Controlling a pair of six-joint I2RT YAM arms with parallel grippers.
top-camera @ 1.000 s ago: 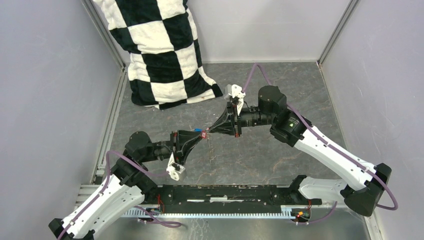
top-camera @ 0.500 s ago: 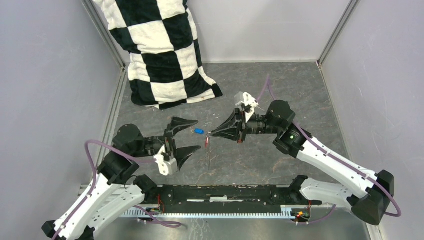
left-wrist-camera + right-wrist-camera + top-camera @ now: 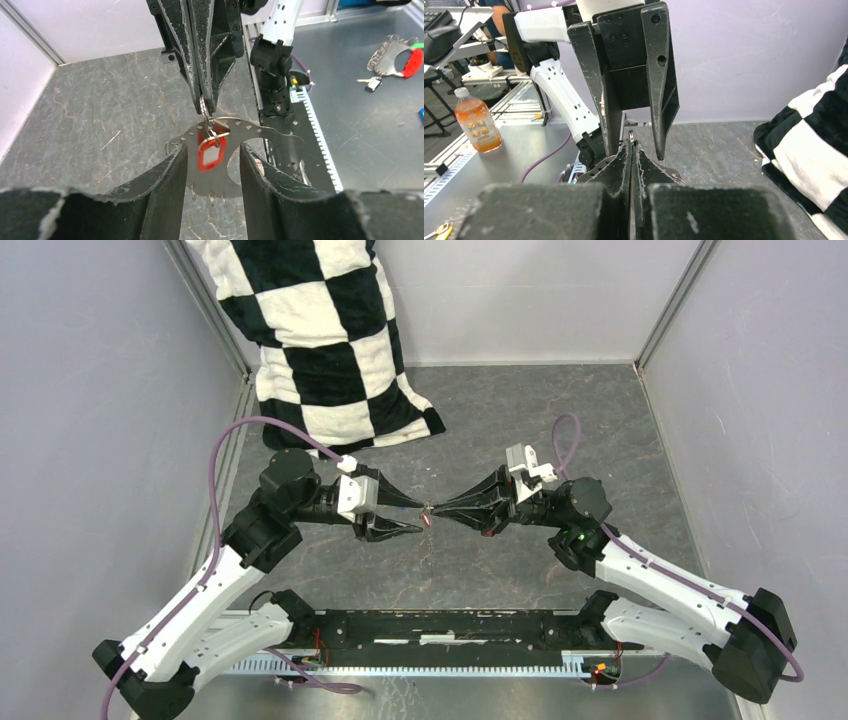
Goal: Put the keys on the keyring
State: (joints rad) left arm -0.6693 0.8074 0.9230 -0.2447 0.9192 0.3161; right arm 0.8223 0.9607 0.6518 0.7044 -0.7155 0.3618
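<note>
Looking down from above, I saw the two arms meet nose to nose over the middle of the grey table (image 3: 600, 420). The left gripper (image 3: 414, 517) had its jaws partly apart. The right gripper (image 3: 437, 510) was pinched tight, and the red key (image 3: 429, 520) was a speck just at its tip. A checked cloth (image 3: 320, 340) slumped in the far left corner.

From the left wrist, the left fingers (image 3: 165, 185) stood apart at the bottom of the view. The right gripper (image 3: 205, 102) came down from above, clamped on the keyring (image 3: 203, 107), a thin grey loop. The red key (image 3: 210, 154) hung from it, level with the gap between the left fingers and, as far as I could tell, touching neither. Behind the key sat a perforated metal plate (image 3: 260, 132); I could not tell what it rested on.

From the right wrist, the right fingers (image 3: 619, 170) were pressed together, a sliver of the keyring (image 3: 630, 136) poking out between their tips. Opposite, the left gripper's fingers (image 3: 659, 75) stood spread. A bottle (image 3: 476, 122) of orange drink stood off to the left.
</note>
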